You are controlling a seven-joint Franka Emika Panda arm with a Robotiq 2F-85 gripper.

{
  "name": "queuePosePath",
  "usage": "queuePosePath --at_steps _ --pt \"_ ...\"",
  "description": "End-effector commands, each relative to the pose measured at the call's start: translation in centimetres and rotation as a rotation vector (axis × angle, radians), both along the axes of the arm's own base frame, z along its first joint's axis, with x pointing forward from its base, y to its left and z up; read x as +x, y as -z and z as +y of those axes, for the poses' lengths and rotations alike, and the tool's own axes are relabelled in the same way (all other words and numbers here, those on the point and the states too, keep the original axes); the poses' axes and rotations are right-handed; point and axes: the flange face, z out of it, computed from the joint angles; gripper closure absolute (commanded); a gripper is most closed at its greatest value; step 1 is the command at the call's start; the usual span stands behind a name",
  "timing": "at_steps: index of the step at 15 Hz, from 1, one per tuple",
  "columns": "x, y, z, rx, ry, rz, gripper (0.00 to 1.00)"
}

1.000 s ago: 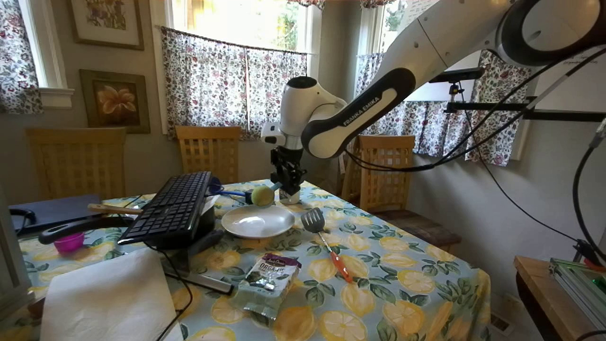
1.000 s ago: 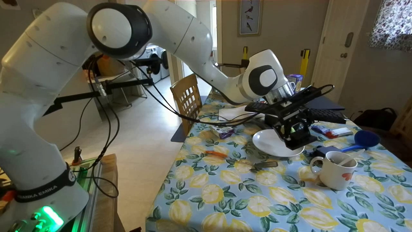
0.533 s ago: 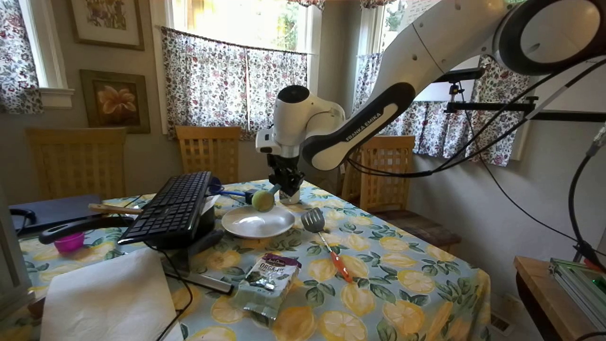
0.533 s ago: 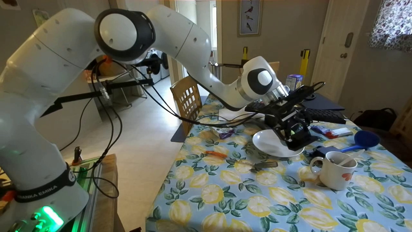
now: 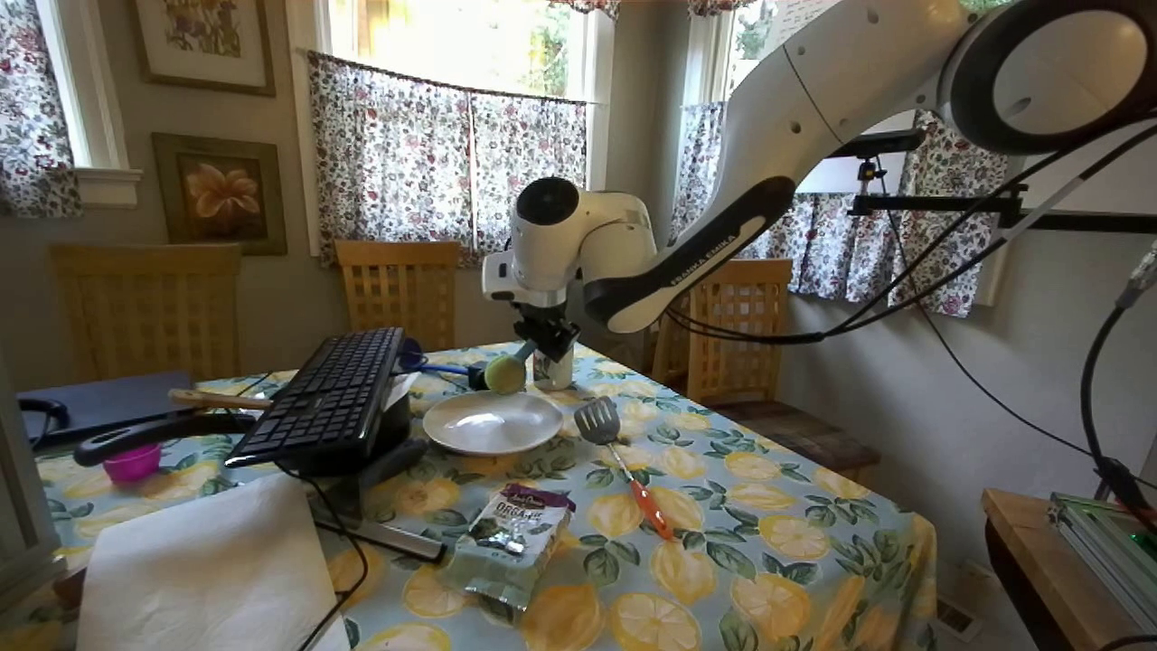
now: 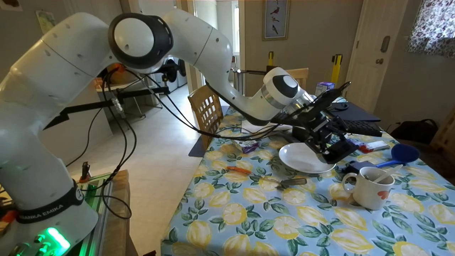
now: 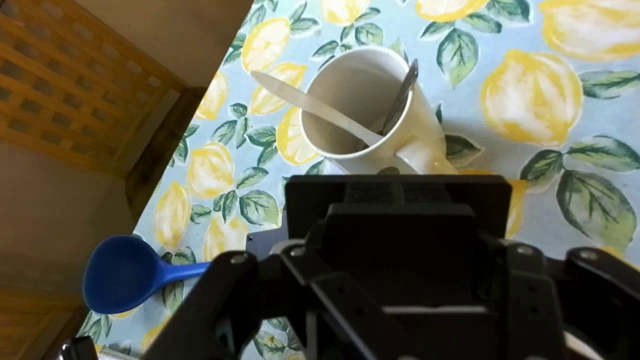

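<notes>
Hanging tilted from the pincer [image 5: 540,344], a tool [image 5: 504,373] with a round yellow-green head is up above the bench [image 6: 256,213], the head over the far side of the white plate [image 5: 493,427]. Its pale blue handle runs up into the pincer, which looks clamped on it, although the wrist view does not show the grip itself. The head appears to be off the plate, but I cannot tell for certain.

The likeliest trouble is that grip: a slim handle with a bulky head jutting out could twist or slip, letting the head fall onto the plate. The white mug [image 6: 368,193] stands near, so a careless swing could knock it over, and the white utensil [image 7: 320,107] leaning out past its rim would be easy to catch.

As for containers, the mug holds that utensil and a darker metal piece [image 7: 401,95], both resting against its rim. A pink cup [image 5: 134,465] shows only its side, so its contents are hidden. What lies inside the printed packet [image 5: 511,547] cannot be seen either.
</notes>
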Motion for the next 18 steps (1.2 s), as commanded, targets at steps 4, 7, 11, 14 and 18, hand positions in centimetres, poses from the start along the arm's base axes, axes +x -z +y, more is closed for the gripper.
queuePosePath --at_steps 4,7,11,14,18 --pt "0.6 0.0 1.8 -0.120 -0.015 -0.001 0.67" --pt "0.6 0.5 2.6 -0.139 -0.032 0.024 0.67" --pt "0.9 1.1 4.4 -0.151 -0.055 0.030 0.67" --pt "1.2 1.7 5.5 -0.222 -0.068 0.047 0.67" --pt "1.3 2.7 6.6 -0.356 -0.089 0.084 0.67"
